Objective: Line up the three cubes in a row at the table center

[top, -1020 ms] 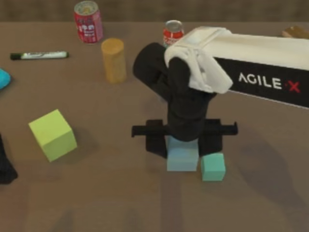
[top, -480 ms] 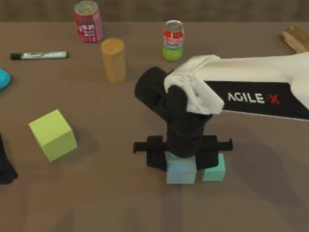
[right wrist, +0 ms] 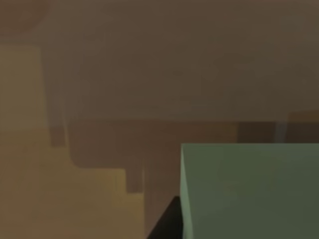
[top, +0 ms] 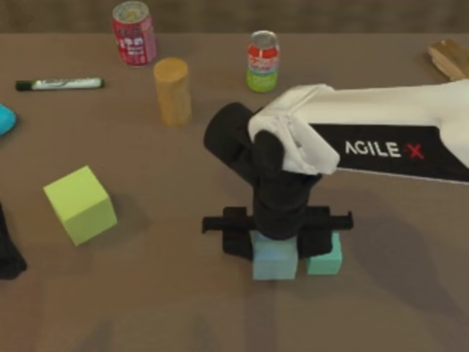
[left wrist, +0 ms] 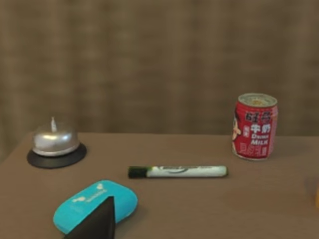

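Motion has stopped: a second ago your right gripper [top: 275,233] was carrying the mid-sized pale light-blue matte cube [top: 275,262] toward six o'clock, and for the last half second nothing has shifted, so this placement looks finished. That cube now sits at the centre of the broad brown matte table [top: 183,308], with the small teal-green matte cube [top: 326,262] just beside it at three o'clock. The blue cube lies directly under the wrist, and you cannot tell whether the jaws clamp it or have let go. The large yellow-green matte cube [top: 80,204] stands well apart at nine o'clock, still to be brought in. Your left arm [top: 9,253] is parked at the nine o'clock edge.
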`<state>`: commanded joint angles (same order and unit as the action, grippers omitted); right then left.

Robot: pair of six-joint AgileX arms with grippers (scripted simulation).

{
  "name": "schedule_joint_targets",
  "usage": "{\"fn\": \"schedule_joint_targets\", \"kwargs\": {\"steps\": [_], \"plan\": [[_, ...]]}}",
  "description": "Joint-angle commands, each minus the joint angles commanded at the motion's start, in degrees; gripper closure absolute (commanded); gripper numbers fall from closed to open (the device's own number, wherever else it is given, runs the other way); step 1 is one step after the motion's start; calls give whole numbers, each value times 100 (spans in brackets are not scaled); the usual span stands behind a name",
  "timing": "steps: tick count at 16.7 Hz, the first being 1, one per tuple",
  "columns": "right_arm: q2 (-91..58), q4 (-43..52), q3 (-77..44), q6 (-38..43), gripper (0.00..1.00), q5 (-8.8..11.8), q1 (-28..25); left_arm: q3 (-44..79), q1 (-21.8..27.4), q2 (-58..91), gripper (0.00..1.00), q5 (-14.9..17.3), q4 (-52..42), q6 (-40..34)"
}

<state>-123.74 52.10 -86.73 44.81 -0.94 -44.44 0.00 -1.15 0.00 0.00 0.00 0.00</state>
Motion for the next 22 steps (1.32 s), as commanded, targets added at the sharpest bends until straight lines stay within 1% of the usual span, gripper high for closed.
{"fn": "schedule_joint_targets", "kwargs": {"steps": [5, 6, 15, 17, 22], "plan": [[0, 0, 0, 0, 2, 0, 0, 0, 0, 0, 0, 0, 0, 0], [0, 0, 0, 0, 0, 0, 0, 0, 0, 0, 0, 0, 0, 0], [8, 20, -19, 1, 0, 0, 8, 0, 0, 0, 0, 0, 0, 0], [68, 239, -184, 8, 0, -1, -7, 0, 0, 0, 0, 0, 0, 0], [391, 1244, -816, 9, 0, 3, -46, 0, 0, 0, 0, 0, 0, 0]]}}
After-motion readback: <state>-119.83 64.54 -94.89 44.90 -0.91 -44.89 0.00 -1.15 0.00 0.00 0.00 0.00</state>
